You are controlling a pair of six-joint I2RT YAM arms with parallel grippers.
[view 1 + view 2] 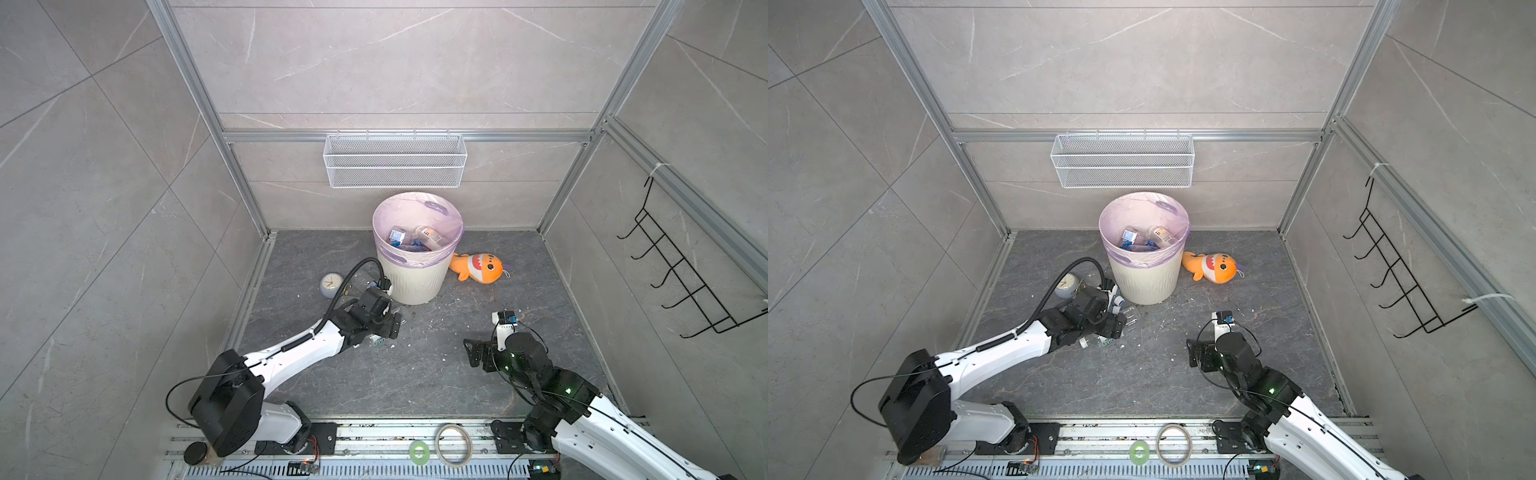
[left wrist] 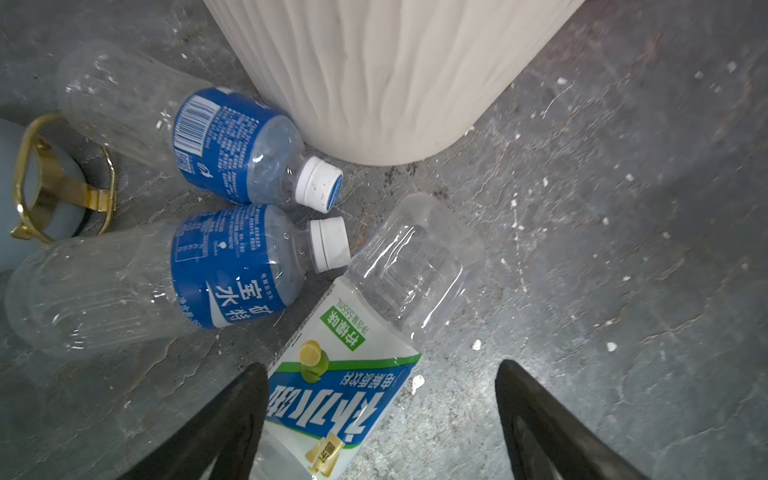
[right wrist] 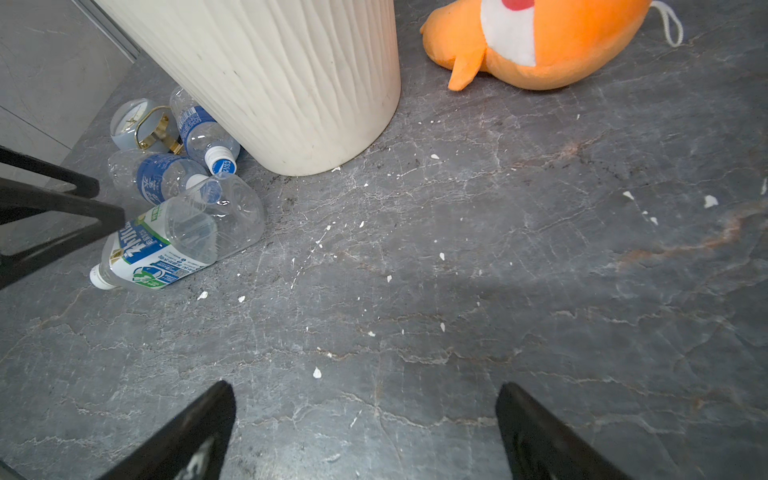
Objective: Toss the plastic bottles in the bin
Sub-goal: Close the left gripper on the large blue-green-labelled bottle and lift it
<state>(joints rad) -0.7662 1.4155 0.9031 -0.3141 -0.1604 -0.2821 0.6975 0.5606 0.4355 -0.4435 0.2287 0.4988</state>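
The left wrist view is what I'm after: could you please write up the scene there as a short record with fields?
bottles on floor: three, all lying on their sides
blue-label bottles: two, white caps toward the bin
white-and-green-label bottle, base toward the bin, lying below the fingers
bin: cream ribbed wall, upright; nearest blue-label bottle lies close against its foot
clock: pale blue with gold handle, beside the blue-label bottles
left gripper: open, above the white-and-green-label bottle, not yet clamped
floor: dark grey, white flecks
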